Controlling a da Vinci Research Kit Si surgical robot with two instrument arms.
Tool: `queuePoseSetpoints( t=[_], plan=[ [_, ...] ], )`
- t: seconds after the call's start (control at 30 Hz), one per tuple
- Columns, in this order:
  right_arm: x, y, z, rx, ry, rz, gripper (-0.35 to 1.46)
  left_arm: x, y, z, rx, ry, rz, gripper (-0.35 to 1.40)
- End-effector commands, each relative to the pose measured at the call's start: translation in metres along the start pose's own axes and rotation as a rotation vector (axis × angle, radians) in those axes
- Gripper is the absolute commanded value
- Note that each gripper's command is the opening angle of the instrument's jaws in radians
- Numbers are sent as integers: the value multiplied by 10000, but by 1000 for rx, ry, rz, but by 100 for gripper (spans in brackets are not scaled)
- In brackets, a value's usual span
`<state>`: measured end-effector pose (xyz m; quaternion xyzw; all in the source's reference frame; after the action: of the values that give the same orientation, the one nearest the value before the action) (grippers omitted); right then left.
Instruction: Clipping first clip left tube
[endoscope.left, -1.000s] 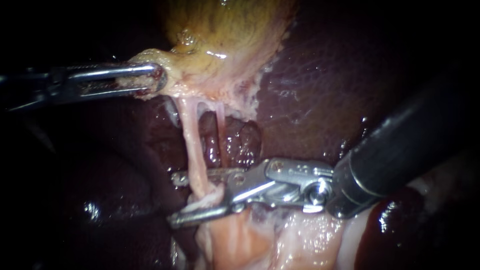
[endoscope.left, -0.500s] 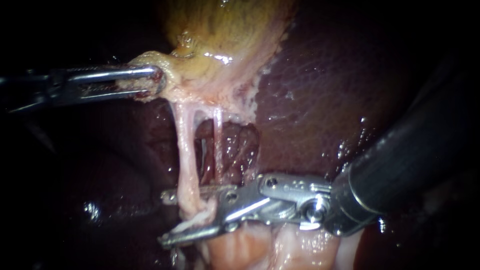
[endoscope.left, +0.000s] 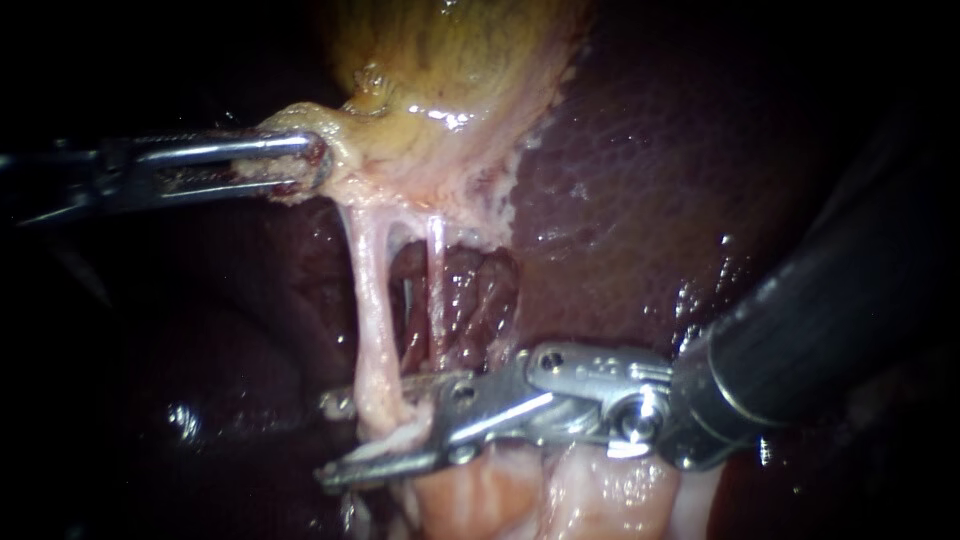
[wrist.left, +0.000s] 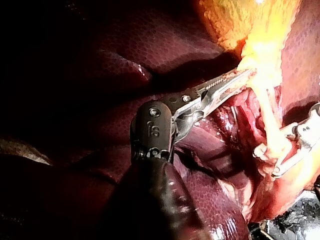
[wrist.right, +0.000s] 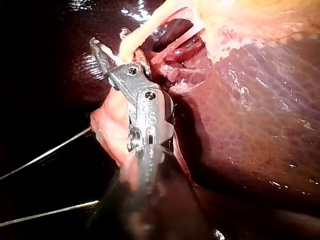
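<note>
The yellowish gallbladder (endoscope.left: 450, 80) hangs over the dark liver (endoscope.left: 640, 180). My left instrument (endoscope.left: 300, 160) is shut on the gallbladder's lower edge and holds it out to the left; the left wrist view shows the same hold (wrist.left: 235, 82). Two pale strands run down from the gallbladder: the thicker left tube (endoscope.left: 372, 310) and the thin right tube (endoscope.left: 436, 290). My right instrument (endoscope.left: 330, 440) comes in from the right, its jaws open and straddling the left tube low down, one jaw on each side. The right wrist view shows the tube (wrist.right: 135, 40) crossing the open jaws (wrist.right: 117, 52).
Pale pink tissue (endoscope.left: 500, 490) lies under the right instrument's jaws. Wet liver (endoscope.left: 470, 290) shows through the window between the two tubes. The right instrument's thick dark shaft (endoscope.left: 830, 320) fills the lower right. In the right wrist view, two thin wires (wrist.right: 45, 155) cross the dark area beside that shaft.
Over the second, my right instrument's open jaws slid down and slightly left along the left tube, which now looks more stretched. In the last half second little moved. The left instrument held still.
</note>
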<state>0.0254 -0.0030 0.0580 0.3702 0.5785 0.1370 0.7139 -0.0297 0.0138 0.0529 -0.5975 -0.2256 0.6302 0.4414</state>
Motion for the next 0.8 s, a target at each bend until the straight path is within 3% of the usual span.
queuePoseSetpoints(
  t=[0.03, 0.4, 0.5, 0.63, 0.8],
  plan=[
    [1, 0, -1, 0, 1, 1, 13, 0, 0, 0, 0, 0, 0, -35],
    [3, 0, -8, 0, 2, 8, -35, 0, 0, 0, 0, 0, 0, -35],
    [5, 0, -9, 0, 0, 21, -35, 0, 0, 0, 0, 0, 0, -35],
    [10, 0, -13, -8, -44, 34, -35, 0, 0, 0, 0, 0, 0, -35],
    [9, 2, -13, -10, -44, 34, -35, 0, 0, 0, 0, 0, 0, -35]
  ],
)
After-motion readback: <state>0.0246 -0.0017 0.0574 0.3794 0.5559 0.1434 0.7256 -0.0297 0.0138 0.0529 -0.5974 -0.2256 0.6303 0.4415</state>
